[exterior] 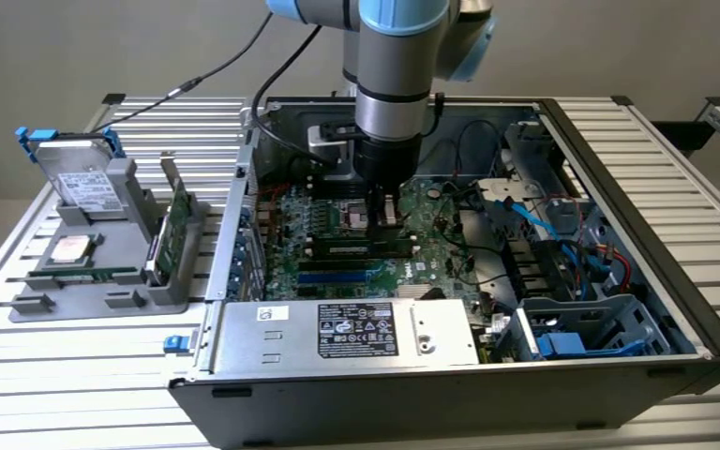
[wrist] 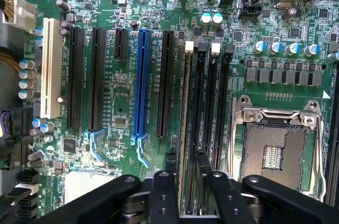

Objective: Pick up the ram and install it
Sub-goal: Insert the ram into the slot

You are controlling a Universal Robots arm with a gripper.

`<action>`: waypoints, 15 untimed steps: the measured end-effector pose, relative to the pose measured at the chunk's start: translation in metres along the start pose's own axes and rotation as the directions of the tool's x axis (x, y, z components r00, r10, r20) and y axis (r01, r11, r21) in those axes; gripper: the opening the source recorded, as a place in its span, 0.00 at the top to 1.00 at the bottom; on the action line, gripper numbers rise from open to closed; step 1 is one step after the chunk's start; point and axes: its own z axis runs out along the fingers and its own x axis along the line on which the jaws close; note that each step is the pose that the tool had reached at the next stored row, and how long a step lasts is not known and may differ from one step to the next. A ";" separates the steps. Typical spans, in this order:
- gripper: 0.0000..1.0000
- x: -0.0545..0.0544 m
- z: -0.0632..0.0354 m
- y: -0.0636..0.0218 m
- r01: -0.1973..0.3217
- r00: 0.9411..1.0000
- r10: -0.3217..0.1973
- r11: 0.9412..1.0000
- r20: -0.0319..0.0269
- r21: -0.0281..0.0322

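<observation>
Now the black gripper (wrist: 186, 156) hangs low inside the open black computer case (exterior: 460, 412), right over the green motherboard (wrist: 119, 83). Its fingers (wrist: 170, 163) are parted, one on each side of the ram (wrist: 186, 107), the long, thin green circuit-board stick seen edge-on. It stands in the memory slot nearest the black expansion slots, with a gap on both sides, so nothing is clasped. An empty silver processor socket (wrist: 275, 147) lies near those slots. Out on the slatted metal desk (exterior: 35, 375), a grey parts tray (exterior: 97, 305) sits beside the case.
</observation>
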 end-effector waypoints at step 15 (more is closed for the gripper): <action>0.42 -0.002 -0.0223 0.0154 0.002 1.000 -0.002 1.000 -0.001 0.016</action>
